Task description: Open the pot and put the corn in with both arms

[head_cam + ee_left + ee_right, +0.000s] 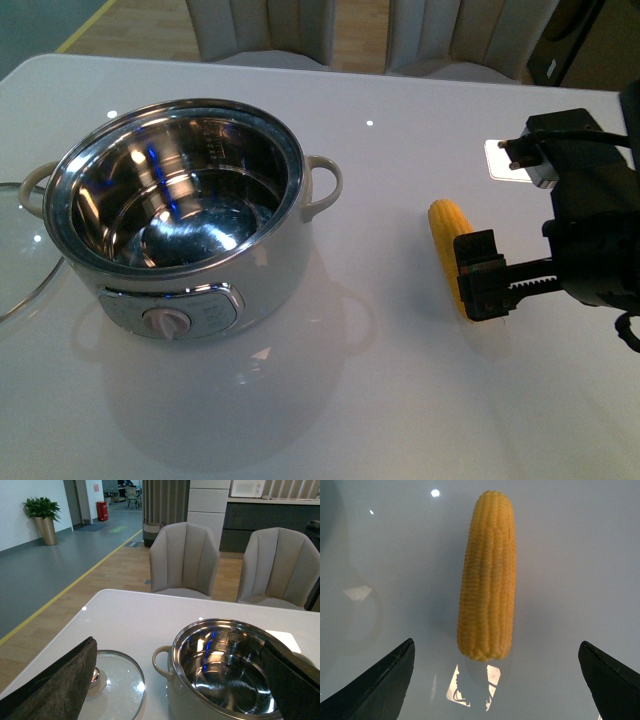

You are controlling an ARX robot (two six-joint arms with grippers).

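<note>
Office-like lounge: white table [130, 615], padded chairs [184, 560], potted plant [42, 510], long corridor [60, 555].

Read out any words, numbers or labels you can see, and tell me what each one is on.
None can be read.
Pot, front panel: faint printing beside the dial, too blurred to read.
Pot's inner bowl: fill marks on the wall, too small to read.
Red cabinet down the hall: any lettering too small to tell.
</note>
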